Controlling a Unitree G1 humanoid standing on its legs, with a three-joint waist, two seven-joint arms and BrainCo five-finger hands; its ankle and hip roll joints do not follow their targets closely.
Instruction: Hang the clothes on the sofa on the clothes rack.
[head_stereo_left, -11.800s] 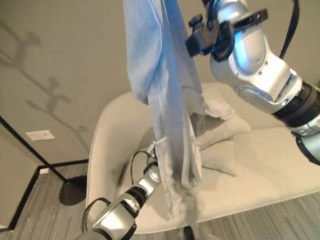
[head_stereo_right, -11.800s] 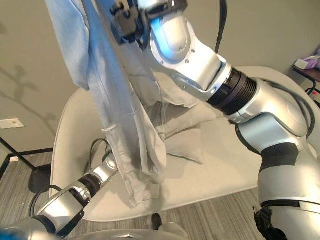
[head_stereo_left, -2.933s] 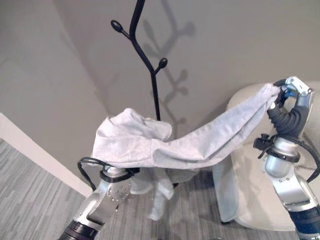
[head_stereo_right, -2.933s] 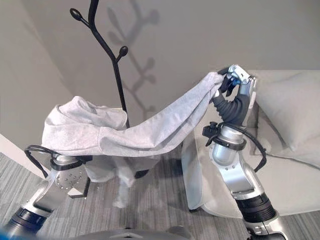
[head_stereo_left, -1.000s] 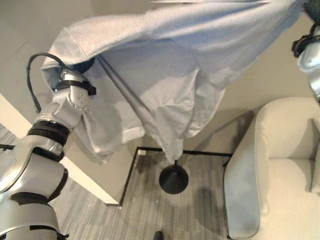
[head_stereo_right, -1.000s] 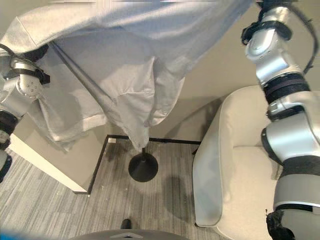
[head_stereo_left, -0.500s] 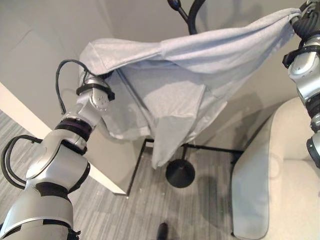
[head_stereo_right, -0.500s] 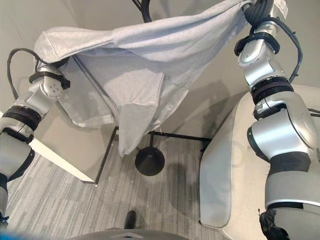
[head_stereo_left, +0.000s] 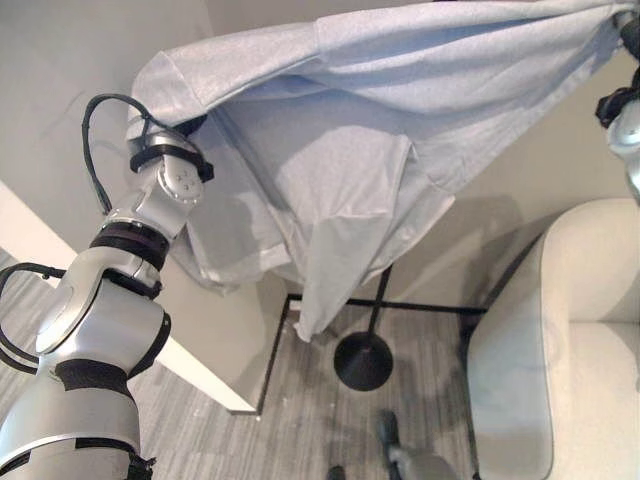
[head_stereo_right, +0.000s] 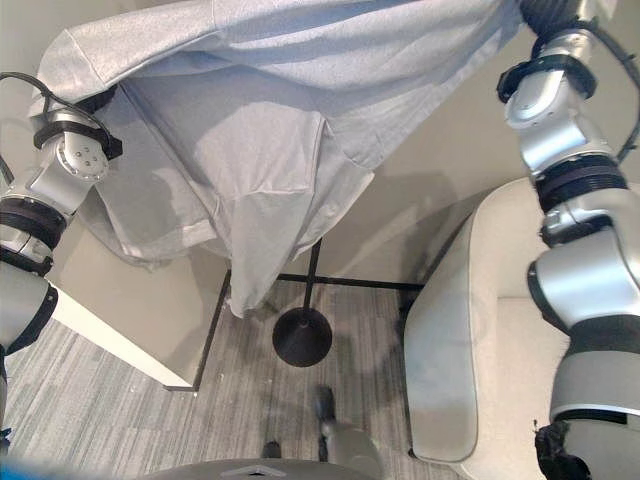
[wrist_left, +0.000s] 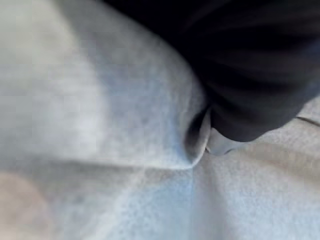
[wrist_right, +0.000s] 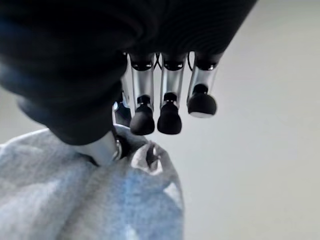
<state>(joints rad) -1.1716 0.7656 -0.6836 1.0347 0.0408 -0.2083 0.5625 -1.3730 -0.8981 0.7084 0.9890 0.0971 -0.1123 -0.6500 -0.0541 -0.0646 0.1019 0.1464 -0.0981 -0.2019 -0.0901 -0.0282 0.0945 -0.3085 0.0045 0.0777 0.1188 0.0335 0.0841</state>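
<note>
Grey garment (head_stereo_left: 370, 150) is hanging stretched high between both raised arms, drooping in folds over the black clothes rack (head_stereo_right: 303, 330), whose pole and round base are showing beneath the hem. One corner is bunching against the right hand (wrist_right: 150, 107), whose thumb is pinching the cloth while the dark-tipped fingers (wrist_right: 169, 120) are pointing past it. Left hand (wrist_left: 250, 75) is sitting buried under the cloth; its fingers cannot be told. Cream sofa (head_stereo_left: 560, 340) is standing beside the rack.
</note>
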